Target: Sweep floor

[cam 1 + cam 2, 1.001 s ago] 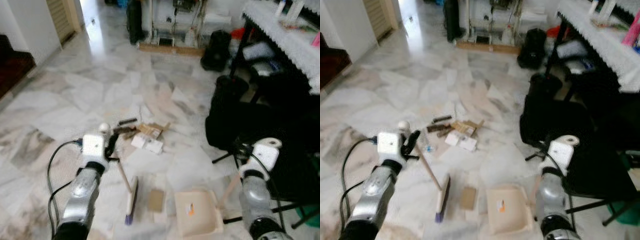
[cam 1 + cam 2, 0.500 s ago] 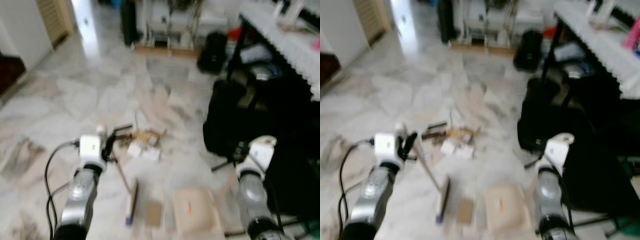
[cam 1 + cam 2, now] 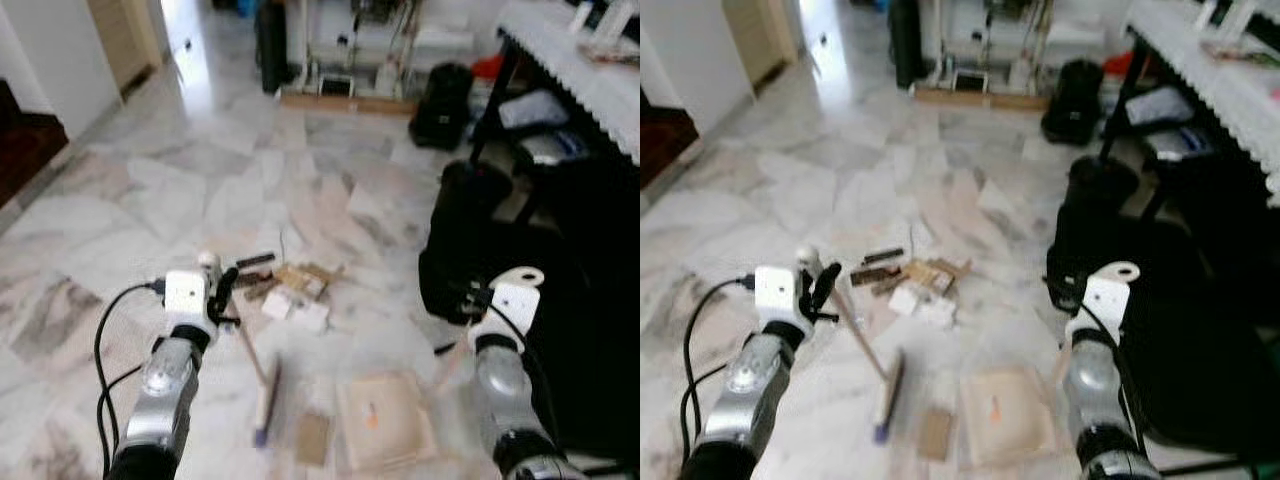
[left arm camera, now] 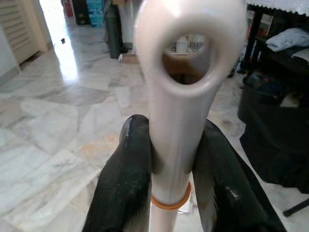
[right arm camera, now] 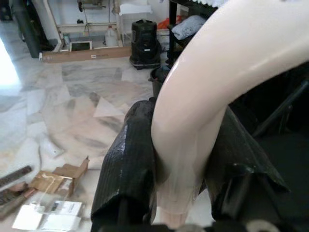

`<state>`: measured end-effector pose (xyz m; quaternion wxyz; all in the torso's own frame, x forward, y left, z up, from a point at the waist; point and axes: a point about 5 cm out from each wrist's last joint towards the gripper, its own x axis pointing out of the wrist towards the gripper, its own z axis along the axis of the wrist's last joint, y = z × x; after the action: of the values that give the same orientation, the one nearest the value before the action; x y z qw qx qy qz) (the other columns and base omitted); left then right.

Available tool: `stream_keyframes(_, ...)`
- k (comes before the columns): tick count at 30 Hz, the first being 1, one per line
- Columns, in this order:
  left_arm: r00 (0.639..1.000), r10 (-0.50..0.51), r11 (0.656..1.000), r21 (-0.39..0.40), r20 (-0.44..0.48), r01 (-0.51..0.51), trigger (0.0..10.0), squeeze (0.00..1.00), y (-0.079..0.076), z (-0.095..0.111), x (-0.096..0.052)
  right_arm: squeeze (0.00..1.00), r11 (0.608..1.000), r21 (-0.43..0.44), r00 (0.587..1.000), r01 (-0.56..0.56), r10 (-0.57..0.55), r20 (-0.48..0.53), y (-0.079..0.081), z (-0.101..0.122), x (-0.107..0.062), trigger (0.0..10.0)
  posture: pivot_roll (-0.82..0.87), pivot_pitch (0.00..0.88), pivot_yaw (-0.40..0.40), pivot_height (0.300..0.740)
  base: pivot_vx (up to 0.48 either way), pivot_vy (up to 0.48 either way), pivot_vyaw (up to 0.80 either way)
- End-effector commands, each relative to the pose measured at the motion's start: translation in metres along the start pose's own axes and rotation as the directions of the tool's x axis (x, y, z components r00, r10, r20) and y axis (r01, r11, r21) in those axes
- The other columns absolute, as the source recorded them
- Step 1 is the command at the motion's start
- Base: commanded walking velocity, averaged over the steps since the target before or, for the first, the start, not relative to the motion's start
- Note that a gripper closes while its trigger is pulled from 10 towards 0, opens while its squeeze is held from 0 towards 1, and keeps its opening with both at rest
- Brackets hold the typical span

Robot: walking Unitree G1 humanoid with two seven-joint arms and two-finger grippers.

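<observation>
Scraps of brown cardboard and white paper (image 3: 290,290) are lying on the pale marble floor (image 3: 150,200), just beyond the broom. The left claw (image 4: 169,159) is clamping the cream-handled long broom (image 3: 265,395); the right claw (image 5: 181,164) is squeezing the cream plastic dustpan (image 3: 385,420) by its handle. Sweeping well is probably meaning reaching the bristles past the litter and drawing it toward the pan's open lip.
</observation>
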<state>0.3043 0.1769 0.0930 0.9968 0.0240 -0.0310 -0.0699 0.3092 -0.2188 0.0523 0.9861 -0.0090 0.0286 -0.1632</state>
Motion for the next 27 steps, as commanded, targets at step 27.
stream_keyframes(27, 0.997, -0.038, 0.999, 0.011, 0.063, 0.038, 10.0, 0.00, -0.0090, 0.0158, 0.0029, 0.00, 0.999, -0.042, 1.000, 0.005, -0.005, -0.012, 0.0053, -0.0021, 0.0013, 10.0, 0.03, 0.000, -0.002, 0.740, 0.000, 0.000, 0.00)
